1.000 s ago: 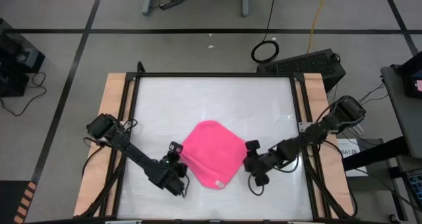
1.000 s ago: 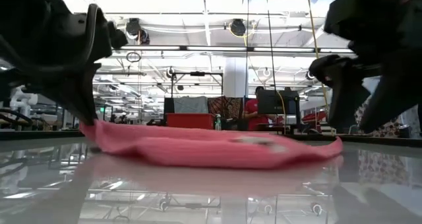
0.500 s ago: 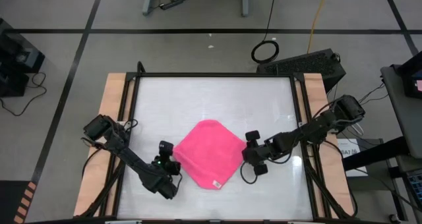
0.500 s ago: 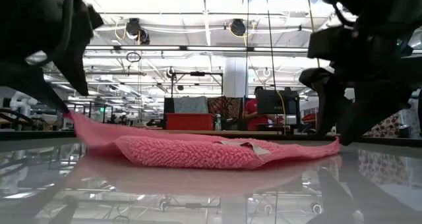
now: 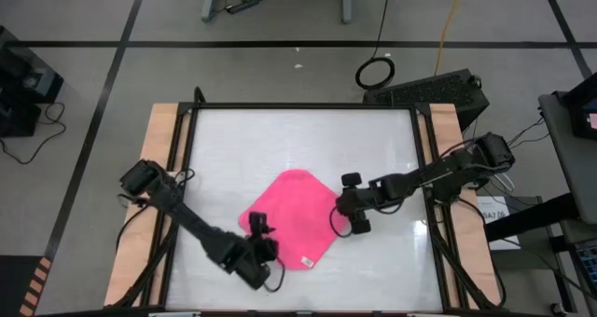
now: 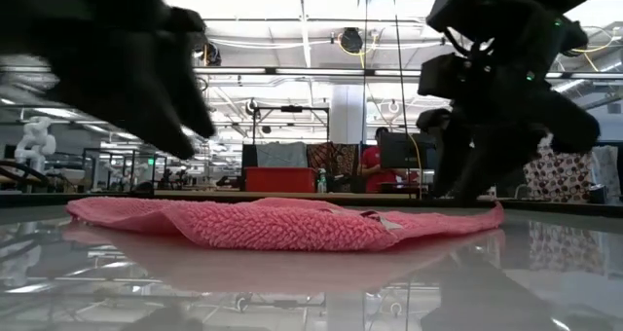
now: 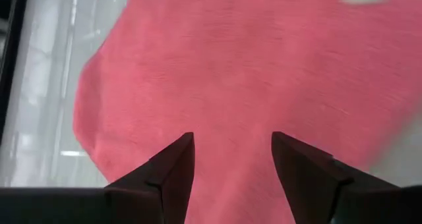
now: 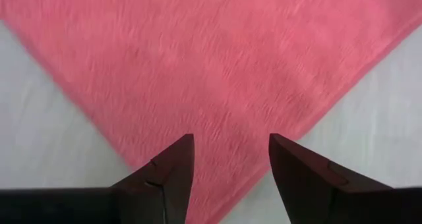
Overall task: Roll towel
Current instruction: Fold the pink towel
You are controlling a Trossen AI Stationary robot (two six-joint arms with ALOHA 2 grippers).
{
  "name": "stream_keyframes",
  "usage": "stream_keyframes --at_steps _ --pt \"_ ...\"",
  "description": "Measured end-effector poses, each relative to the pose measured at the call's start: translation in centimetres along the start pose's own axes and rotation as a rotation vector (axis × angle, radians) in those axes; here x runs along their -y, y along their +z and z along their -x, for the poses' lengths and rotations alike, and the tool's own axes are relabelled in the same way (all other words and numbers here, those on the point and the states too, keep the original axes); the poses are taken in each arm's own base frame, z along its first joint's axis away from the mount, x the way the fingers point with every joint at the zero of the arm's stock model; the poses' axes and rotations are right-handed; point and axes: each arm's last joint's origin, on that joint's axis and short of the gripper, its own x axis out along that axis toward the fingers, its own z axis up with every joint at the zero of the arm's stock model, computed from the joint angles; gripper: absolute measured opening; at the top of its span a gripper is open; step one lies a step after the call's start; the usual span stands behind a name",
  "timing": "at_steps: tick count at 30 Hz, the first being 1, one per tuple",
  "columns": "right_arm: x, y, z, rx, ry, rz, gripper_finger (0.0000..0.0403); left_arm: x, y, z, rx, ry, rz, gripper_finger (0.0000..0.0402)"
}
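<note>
One bright pink towel (image 5: 289, 220) lies flat and plain, turned like a diamond, near the middle of the glass table (image 5: 373, 135). Two grippers flank it: the left gripper (image 5: 264, 239) over its near-left edge, jaws spread and empty; the right gripper (image 5: 342, 213) at its right corner, jaws apart, holding nothing.

This is a large robotics lab or industrial workshop hall. The white-topped table (image 5: 298, 158) with wooden side rails stands on a grey concrete floor (image 5: 280, 70) marked with black tape lines, cables trailing across it. Beyond the table, a high ceiling (image 6: 292, 39) carries strip lights and ducts over further workstations, where a person in red (image 6: 371, 165) sits at monitors.
</note>
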Motion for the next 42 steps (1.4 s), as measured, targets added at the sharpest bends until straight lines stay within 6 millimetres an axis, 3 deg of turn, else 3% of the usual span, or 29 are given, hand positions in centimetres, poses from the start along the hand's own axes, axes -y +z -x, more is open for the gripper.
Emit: stream_keyframes --at_steps 5,10,18,25,30,35,39,42 --pt "0.6 0.0 -0.1 0.006 0.057 -0.076 0.0186 -1.9 0.4 -3.2 -0.088 0.006 0.059 0.0207" --pt "-0.3 -0.8 -0.3 -0.03 0.135 -0.147 0.0176 -2.8 0.0 -6.1 -0.19 -0.025 0.014 0.0207" --pt "-3.5 -2.2 -0.3 -0.073 0.207 -0.233 0.0156 -4.2 0.1 -7.7 -0.215 0.007 -0.144 0.0207" --pt "-6.4 -1.3 0.3 0.038 0.303 -0.292 0.0155 -5.4 0.1 -8.4 -0.238 0.012 -0.269 0.0207" --pt "-7.9 -0.4 1.0 0.102 0.378 -0.273 0.0155 -6.1 0.2 -7.2 -0.242 0.007 -0.288 0.0207" --pt "-8.1 1.1 2.0 0.165 0.328 -0.183 0.0155 -7.4 1.4 -3.5 -0.171 -0.006 -0.151 0.0207" --pt "-6.9 2.0 2.2 0.184 0.162 -0.054 0.0155 -8.1 1.6 -1.5 -0.157 -0.108 0.015 0.0207" --pt "-5.1 2.5 1.8 0.183 0.088 -0.004 0.0155 -8.1 1.5 -1.0 -0.19 -0.193 0.142 0.0207"
